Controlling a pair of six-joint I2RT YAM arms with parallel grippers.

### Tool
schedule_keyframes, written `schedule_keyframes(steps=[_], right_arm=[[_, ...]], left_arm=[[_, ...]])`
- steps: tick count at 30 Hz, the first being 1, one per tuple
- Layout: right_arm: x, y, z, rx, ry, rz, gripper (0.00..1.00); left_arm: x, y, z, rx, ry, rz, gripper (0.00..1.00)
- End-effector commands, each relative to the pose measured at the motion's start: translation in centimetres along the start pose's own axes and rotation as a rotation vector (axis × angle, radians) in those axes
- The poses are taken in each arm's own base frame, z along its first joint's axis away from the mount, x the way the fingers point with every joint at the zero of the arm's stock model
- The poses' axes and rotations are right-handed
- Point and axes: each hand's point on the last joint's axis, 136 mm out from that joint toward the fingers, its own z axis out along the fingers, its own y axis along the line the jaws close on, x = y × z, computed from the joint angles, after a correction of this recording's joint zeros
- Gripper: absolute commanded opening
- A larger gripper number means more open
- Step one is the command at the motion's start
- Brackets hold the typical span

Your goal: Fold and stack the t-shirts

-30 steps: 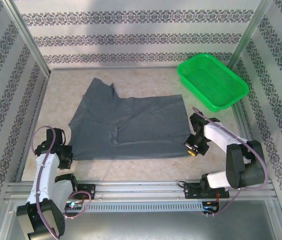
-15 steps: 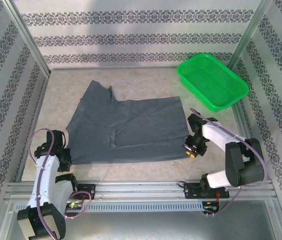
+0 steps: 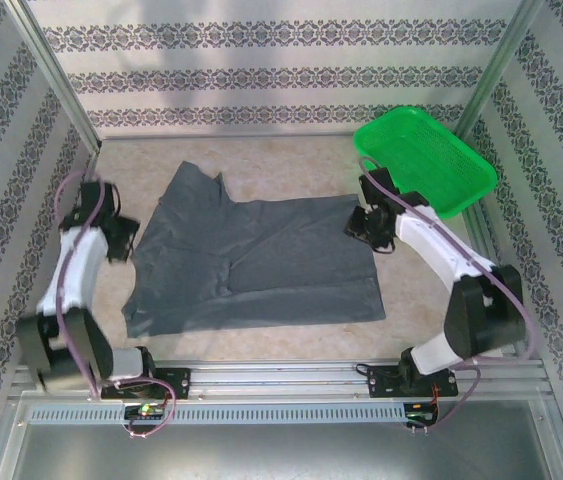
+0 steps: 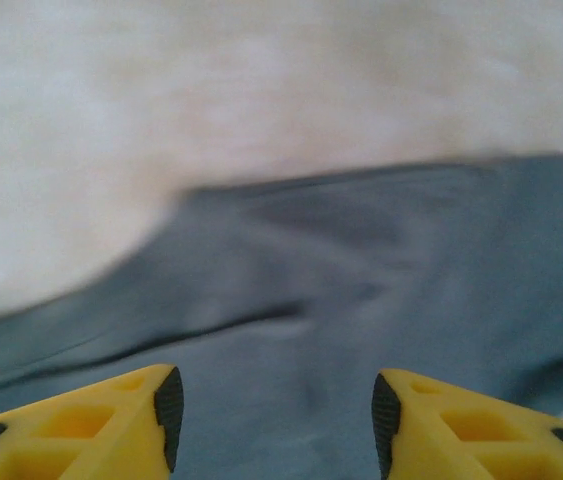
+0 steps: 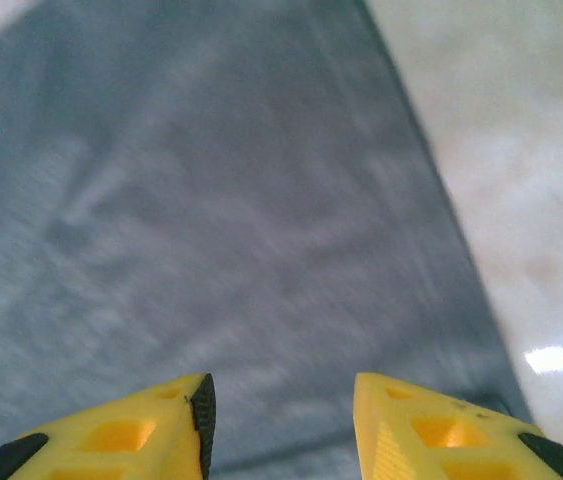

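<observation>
A dark slate-grey t-shirt (image 3: 251, 260) lies spread flat on the pale table, one part reaching up toward the back left. My left gripper (image 3: 121, 238) hangs at the shirt's left edge, open, nothing between its yellow fingers (image 4: 111, 420); grey cloth (image 4: 361, 290) lies under them. My right gripper (image 3: 359, 225) is at the shirt's upper right corner, also open and empty. In the right wrist view the shirt (image 5: 211, 200) spreads below the fingers (image 5: 431, 425), its right edge running beside bare table.
A green basket (image 3: 423, 162) stands at the back right, just behind the right arm. Patterned walls and metal posts close in the table on three sides. A metal rail (image 3: 281, 378) runs along the near edge.
Both grippers have let go of the shirt's near corners and opened. The left arm swung back to the shirt's left edge, the right arm back to its upper right corner. The shirt lies flatter.
</observation>
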Motion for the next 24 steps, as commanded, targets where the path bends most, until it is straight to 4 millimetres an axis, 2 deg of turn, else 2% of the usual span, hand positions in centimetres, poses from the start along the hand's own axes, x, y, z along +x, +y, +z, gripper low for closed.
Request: schedule_keyframes(steps=[1, 5, 8, 12, 17, 20, 24], right_arm=[[-3.8, 3.3, 1.7, -0.091, -0.059, -0.09, 0.41], [-6.2, 5.5, 3.4, -0.129, -0.03, -0.107, 0.41], [-7.1, 6.3, 4.1, -0.141, -0.01, -0.099, 0.41], [-7.5, 6.9, 3.9, -0.149, -0.01, -0.088, 0.41], [-6.9, 6.8, 3.8, -0.152, 0.003, -0.07, 0.41], [-6.5, 6.7, 3.8, -0.156, 0.013, -0.068, 0.41], [-6.1, 6.4, 3.7, -0.153, 0.023, -0.07, 0.41]], left_arm=[[0.2, -8.5, 4.2, 0.221, 0.083, 0.254, 0.49], [-1.4, -15.0, 8.3, 0.291, 0.06, 0.376, 0.45], [-2.7, -18.1, 11.4, 0.298, 0.019, 0.452, 0.44], [-3.8, -19.9, 16.0, 0.276, -0.003, 0.475, 0.45], [-3.4, -21.0, 20.2, 0.217, -0.053, 0.533, 0.5], [-2.8, -21.5, 21.5, 0.178, -0.08, 0.562, 0.52], [-1.9, -21.7, 22.4, 0.078, -0.134, 0.627, 0.57]])
